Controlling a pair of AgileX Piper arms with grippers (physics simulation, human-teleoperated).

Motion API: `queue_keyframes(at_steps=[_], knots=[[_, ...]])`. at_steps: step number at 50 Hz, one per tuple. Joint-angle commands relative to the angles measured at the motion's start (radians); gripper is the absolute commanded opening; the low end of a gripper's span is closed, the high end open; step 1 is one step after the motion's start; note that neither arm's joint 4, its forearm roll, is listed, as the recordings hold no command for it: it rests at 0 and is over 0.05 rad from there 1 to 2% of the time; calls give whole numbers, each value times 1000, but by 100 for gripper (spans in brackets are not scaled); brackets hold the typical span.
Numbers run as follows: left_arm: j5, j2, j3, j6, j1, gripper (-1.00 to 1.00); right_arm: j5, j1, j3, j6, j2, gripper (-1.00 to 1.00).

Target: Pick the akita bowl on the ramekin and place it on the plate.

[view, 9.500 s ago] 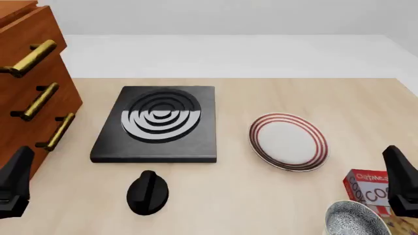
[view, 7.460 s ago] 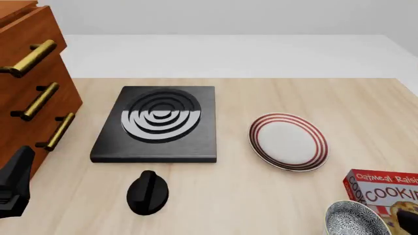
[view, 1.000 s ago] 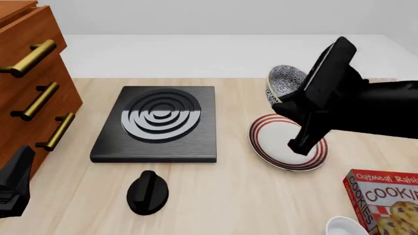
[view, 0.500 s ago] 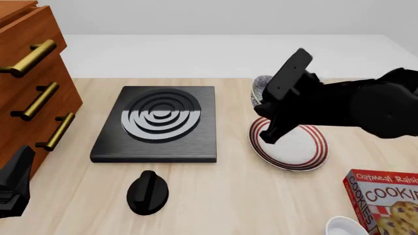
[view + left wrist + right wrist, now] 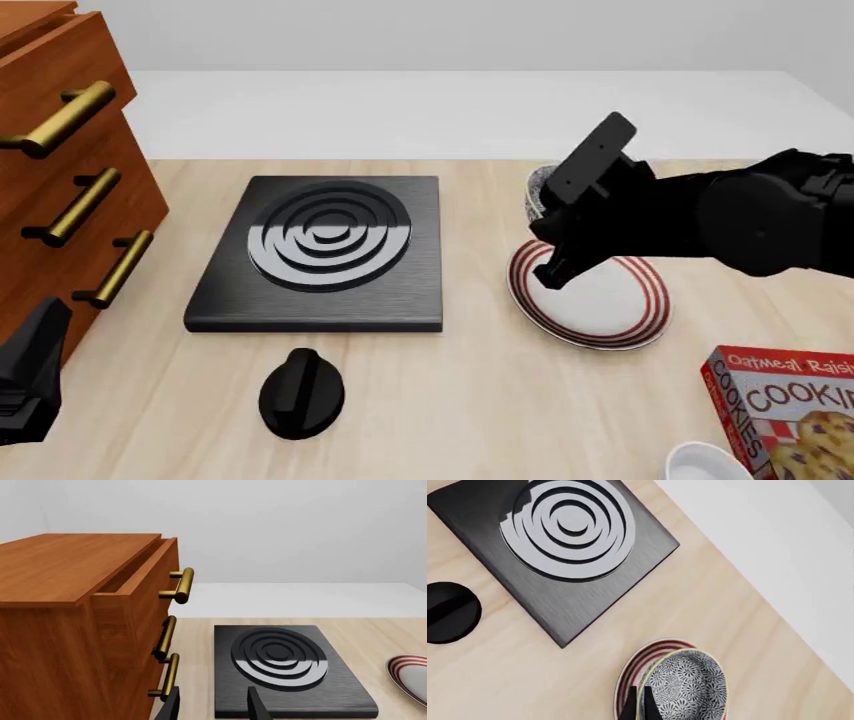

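The akita bowl (image 5: 688,685), speckled grey and white, is tilted on edge with its rim pinched in my right gripper (image 5: 641,701), which is shut on it. In the front view only a sliver of the bowl (image 5: 539,187) shows behind the black right arm (image 5: 667,215), above the far left edge of the plate (image 5: 594,300). The red-ringed plate rim (image 5: 630,672) lies right under the bowl. The bare white ramekin (image 5: 699,464) sits at the front right edge. My left gripper (image 5: 212,707) stands open at the front left with nothing between its fingers.
A black stove slab (image 5: 327,250) with a ringed burner lies left of the plate, with a black knob (image 5: 302,394) in front of it. A wooden drawer cabinet (image 5: 60,170) with brass handles stands at the left. A cookie box (image 5: 787,405) lies beside the ramekin.
My right arm has carried the akita bowl left and down, from high over the plate's far side to its far left edge. The left arm has not moved.
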State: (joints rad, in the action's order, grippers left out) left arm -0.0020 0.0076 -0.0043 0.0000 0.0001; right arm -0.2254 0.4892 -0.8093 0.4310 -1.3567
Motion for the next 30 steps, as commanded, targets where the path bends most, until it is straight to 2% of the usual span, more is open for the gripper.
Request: queue_keyframes(at_steps=[1,30], knots=[[0,0,0,0,0,100,18,-24,0,-6,-18,-100],[0,0,0,0,0,100,72,-95,3,-19,-92,-100]])
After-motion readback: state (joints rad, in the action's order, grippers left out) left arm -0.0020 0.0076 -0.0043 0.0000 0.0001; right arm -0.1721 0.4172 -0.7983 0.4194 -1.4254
